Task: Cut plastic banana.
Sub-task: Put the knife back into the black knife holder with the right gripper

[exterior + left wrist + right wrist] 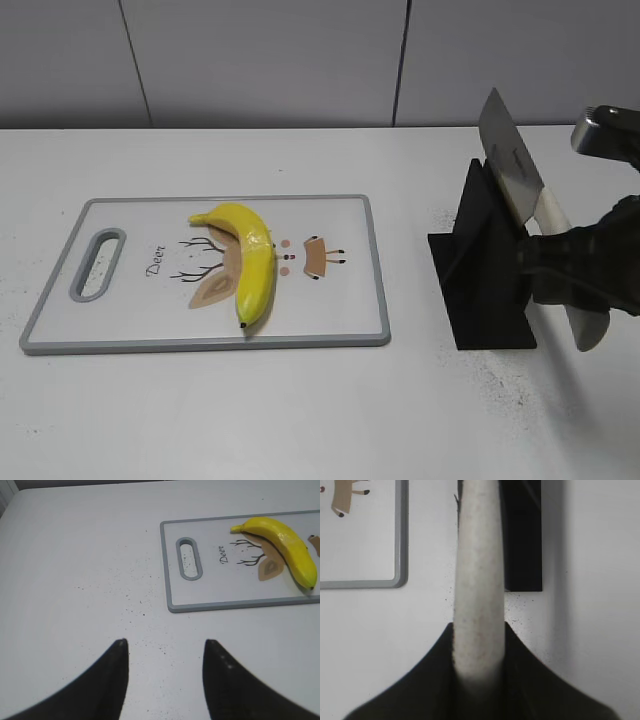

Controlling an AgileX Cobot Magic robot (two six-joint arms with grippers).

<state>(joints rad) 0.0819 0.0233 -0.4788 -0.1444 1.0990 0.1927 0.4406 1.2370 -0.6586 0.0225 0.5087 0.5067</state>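
A yellow plastic banana [248,260] lies whole on a white cutting board [340,330] with a grey rim and a deer drawing; it also shows in the left wrist view [285,547]. My right gripper [560,265] is shut on the white handle [477,580] of a knife, whose grey blade [508,155] points up and back above a black knife stand [480,270]. My left gripper [165,650] is open and empty over bare table, left of the board [172,580]. It is out of the exterior view.
The black stand [522,535] sits right of the board's corner [400,582]. The white table has dark specks around the stand and near the left gripper. A grey wall runs along the table's far edge.
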